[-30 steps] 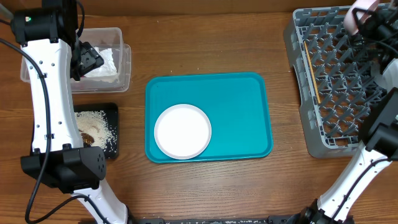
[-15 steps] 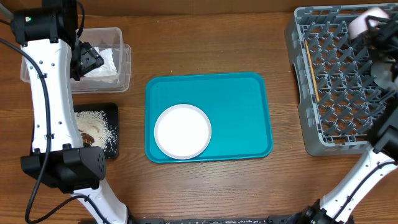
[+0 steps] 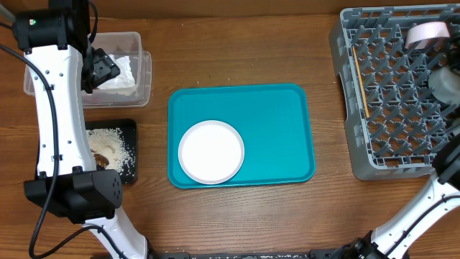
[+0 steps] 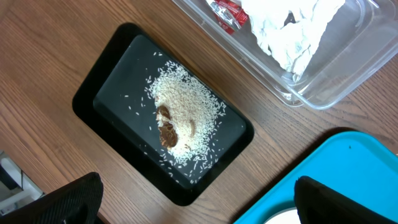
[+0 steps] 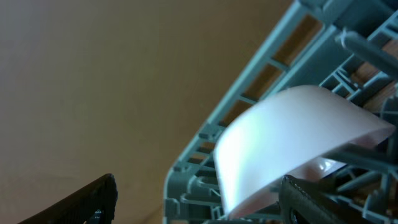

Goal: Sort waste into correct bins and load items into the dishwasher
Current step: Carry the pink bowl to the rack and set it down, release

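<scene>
The pinkish-white bowl (image 3: pixel 425 32) rests tilted on its edge among the pegs at the far right corner of the grey dishwasher rack (image 3: pixel 388 155). In the right wrist view the bowl (image 5: pixel 292 137) lies just in front of my right gripper (image 5: pixel 199 180), whose jaws are open and hold nothing. The chopsticks (image 3: pixel 361 83) lie along the rack's left side. The white plate (image 3: pixel 210 151) sits on the teal tray (image 3: pixel 280 115). My left gripper (image 3: pixel 100 68) hangs open above the clear tub (image 3: pixel 142 72), which holds napkins (image 4: pixel 292 31) and a red wrapper (image 4: pixel 227 11). Rice and brown scraps (image 4: pixel 180 121) lie in the black tray (image 4: pixel 112 81).
A pale round shape (image 3: pixel 442 83) shows in the rack beside the right arm; I cannot tell what it is. The left arm's base (image 3: pixel 72 198) stands at the front left, next to the black tray. Bare wood lies between the teal tray and the rack.
My right gripper has opened and let go of the pink bowl, which now rests in the rack. The right arm has drawn back to the right. The left arm has not moved.
</scene>
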